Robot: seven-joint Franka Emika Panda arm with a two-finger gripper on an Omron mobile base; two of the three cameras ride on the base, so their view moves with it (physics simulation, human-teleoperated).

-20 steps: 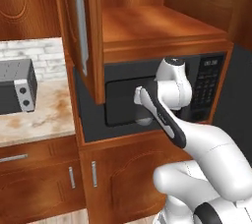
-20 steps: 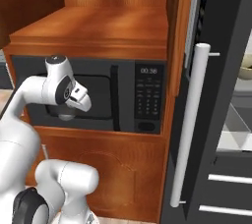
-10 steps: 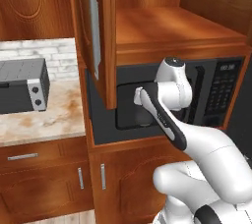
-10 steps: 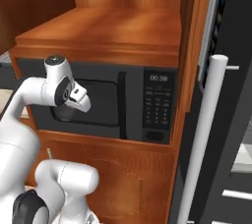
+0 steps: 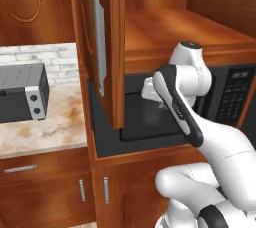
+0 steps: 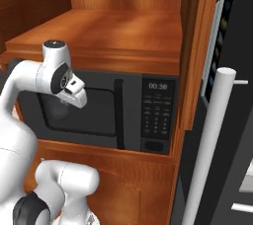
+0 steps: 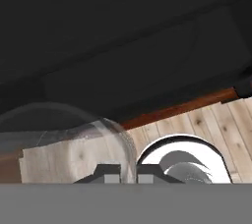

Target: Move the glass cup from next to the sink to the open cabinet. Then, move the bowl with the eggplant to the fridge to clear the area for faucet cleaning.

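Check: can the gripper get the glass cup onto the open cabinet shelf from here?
Probably yes. The gripper holds the glass cup before the microwave; the open cabinet shelf right above is bare, door swung aside.

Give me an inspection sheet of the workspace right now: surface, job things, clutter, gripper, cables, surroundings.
Surface: marbled counter at left.
Job's things: glass cup held in the gripper, its rim between the fingertips; open cabinet with bare shelf above the microwave.
Clutter: toaster on the counter.
Gripper: gripper shut on the cup, in front of the microwave door.
Cables: nothing seen.
Surroundings: microwave, fridge handle, low cabinets.
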